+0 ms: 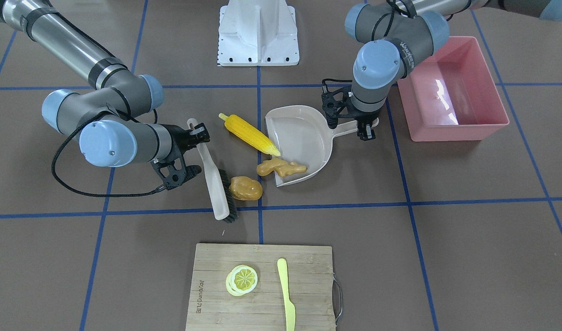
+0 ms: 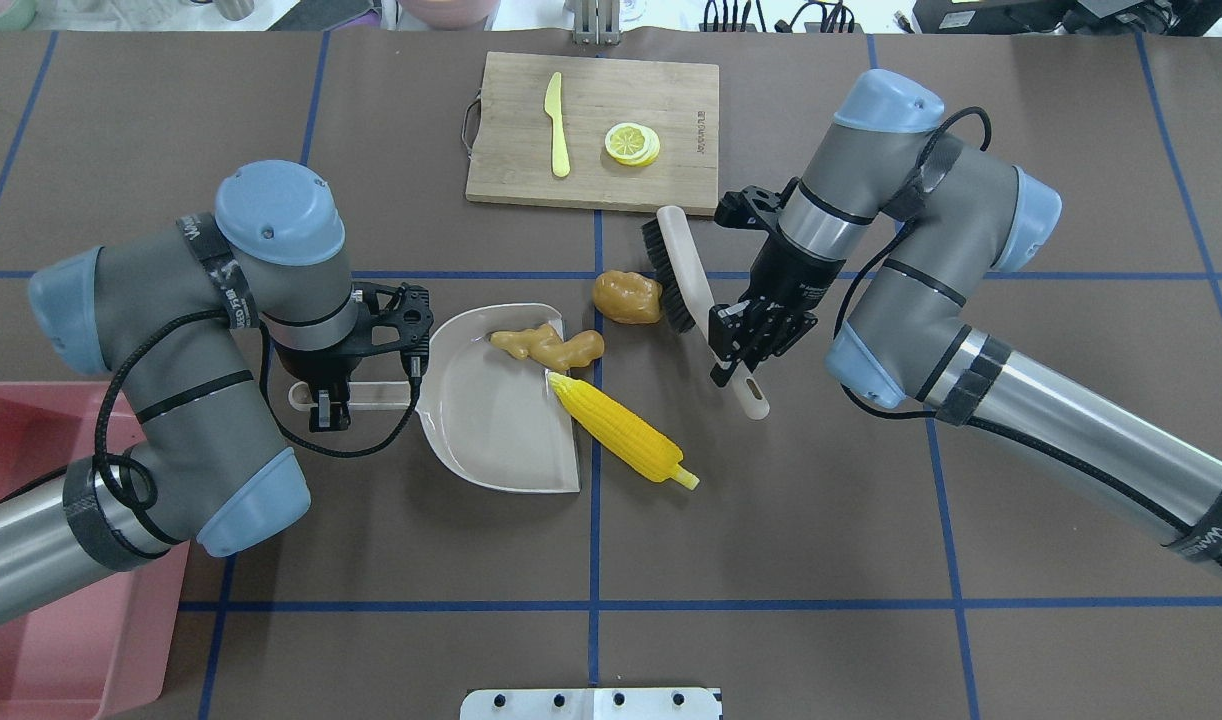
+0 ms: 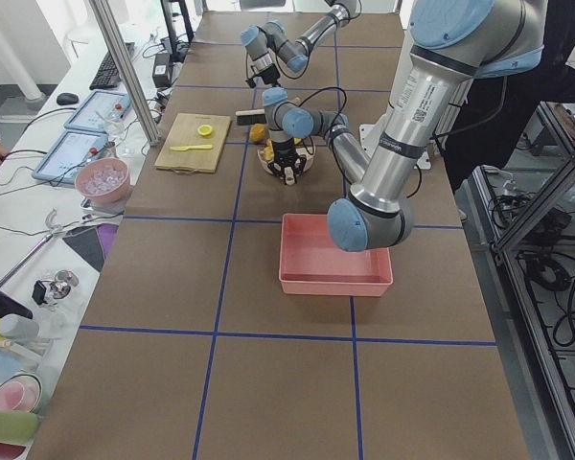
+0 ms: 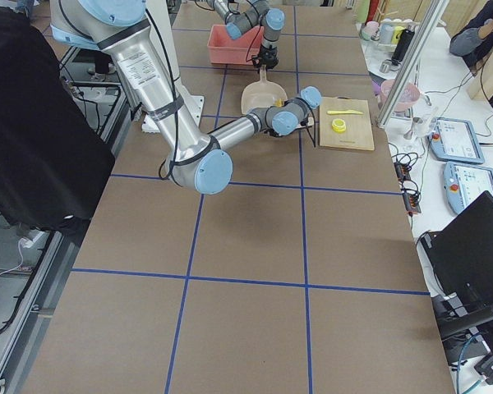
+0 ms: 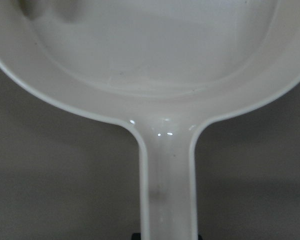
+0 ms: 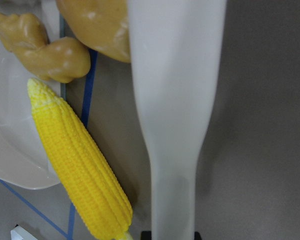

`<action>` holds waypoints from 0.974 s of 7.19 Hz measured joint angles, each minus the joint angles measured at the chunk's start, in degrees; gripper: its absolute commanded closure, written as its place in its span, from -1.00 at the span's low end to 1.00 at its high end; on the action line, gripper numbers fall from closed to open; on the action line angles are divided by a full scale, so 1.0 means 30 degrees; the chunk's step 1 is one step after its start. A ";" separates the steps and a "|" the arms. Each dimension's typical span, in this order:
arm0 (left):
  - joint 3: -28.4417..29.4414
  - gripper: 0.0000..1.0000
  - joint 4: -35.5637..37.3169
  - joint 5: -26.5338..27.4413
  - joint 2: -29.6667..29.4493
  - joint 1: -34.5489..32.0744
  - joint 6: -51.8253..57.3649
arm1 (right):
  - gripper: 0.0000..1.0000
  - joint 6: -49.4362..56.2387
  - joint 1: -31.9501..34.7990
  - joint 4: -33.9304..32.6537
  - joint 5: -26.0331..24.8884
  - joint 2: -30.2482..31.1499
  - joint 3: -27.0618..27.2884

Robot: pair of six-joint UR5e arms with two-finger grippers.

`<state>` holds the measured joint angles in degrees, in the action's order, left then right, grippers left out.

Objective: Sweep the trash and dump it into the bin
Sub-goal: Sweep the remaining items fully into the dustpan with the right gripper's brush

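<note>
Table (image 2: 871, 500): brown, with a blue tape grid. Everything you need to track sits on it.

Bin (image 1: 460, 131): pink and upright, at the robot's left end of the table. It is near the dustpan's handle end but apart from it.

Board (image 1: 216, 266): wooden, at the table edge opposite the robot, well apart from the bin.

Dustpan (image 2: 491, 420): beige, flat on the table near the centre. Its mouth faces the robot's right and its handle points toward the bin. Your left gripper (image 2: 329, 400) comes down from above, jaws closed on that handle. The left wrist view shows the handle running straight back between them.

Brush (image 2: 686, 270): white back, black bristles, resting on the table just off the pan's mouth. Your right gripper (image 2: 733, 352) has its jaws clamped on the handle end.

Corn (image 2: 621, 432): lies slanted on the table. Its pointed tip is on the pan's lip and the rest is outside.

Knife (image 1: 286, 294): yellow, flat on the board.

Ginger (image 2: 549, 346): straddles the lip, part inside the pan and part out, just beside the corn's tip.

Potato (image 2: 626, 297): on the table outside the pan, against the bristles, just beside the ginger's outer end.

Lemon (image 1: 242, 279): a slice on the board, near the knife but not touching it.
</note>
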<state>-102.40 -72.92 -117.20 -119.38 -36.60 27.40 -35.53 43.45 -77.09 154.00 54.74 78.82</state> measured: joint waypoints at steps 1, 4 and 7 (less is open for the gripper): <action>0.0090 1.00 0.0111 0.0007 -0.0154 0.0019 -0.0011 | 1.00 -0.0190 -0.0394 0.0012 -0.0021 -0.0015 -0.0010; 0.0361 1.00 0.0623 0.0013 -0.0747 0.0041 -0.0021 | 1.00 -0.2281 -0.2110 0.0242 -0.1074 -0.0146 0.0457; 0.0434 1.00 0.0688 0.0014 -0.0861 0.0043 -0.0022 | 1.00 -0.5238 -0.3893 0.0267 -0.2818 -0.1169 0.0940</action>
<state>-101.10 -70.85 -117.16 -121.97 -36.48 27.33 -51.25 31.77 -76.29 145.55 51.24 81.64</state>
